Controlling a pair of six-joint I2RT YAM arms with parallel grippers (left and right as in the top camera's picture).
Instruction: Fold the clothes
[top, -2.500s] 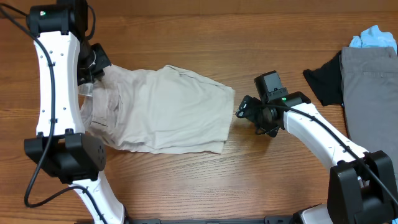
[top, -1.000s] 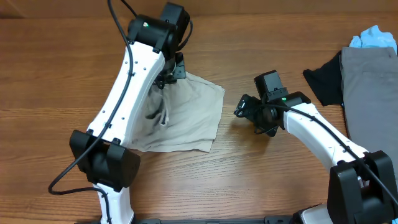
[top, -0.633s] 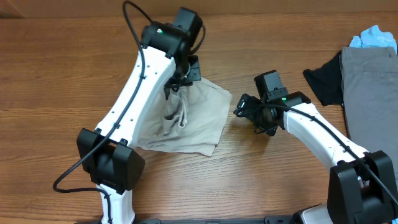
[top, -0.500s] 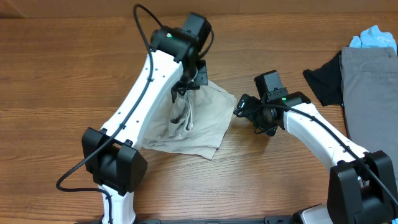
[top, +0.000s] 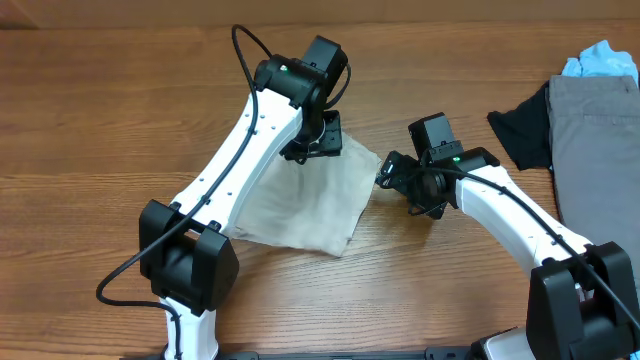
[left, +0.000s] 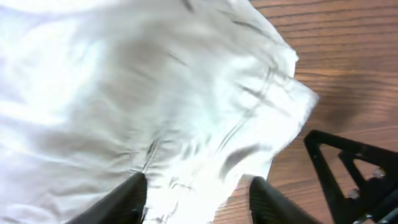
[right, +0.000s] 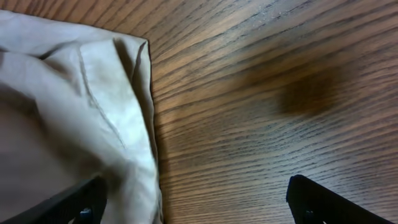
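Observation:
The cream-beige clothes (top: 300, 200) lie folded over in the middle of the table, as a rough square. My left gripper (top: 322, 140) hovers at their far right corner. In the left wrist view its fingers (left: 134, 199) stand apart over the pale fabric (left: 155, 93), which lies loose beneath them, so the left gripper (left: 199, 202) is open. My right gripper (top: 388, 175) sits just off the fabric's right edge. It (right: 199, 205) is wide open over bare wood, with the trousers' hem (right: 62, 93) reaching under its left finger (right: 81, 202).
At the far right lie grey trousers (top: 595, 150), a black garment (top: 520, 130) and a light blue cloth (top: 600, 60). The two grippers are close together; part of the right one (left: 354, 180) shows in the left wrist view.
My left gripper swept rightward carrying the trousers' left end over the rest, then opened; the lifted fabric dropped flat. The right arm has stayed still.

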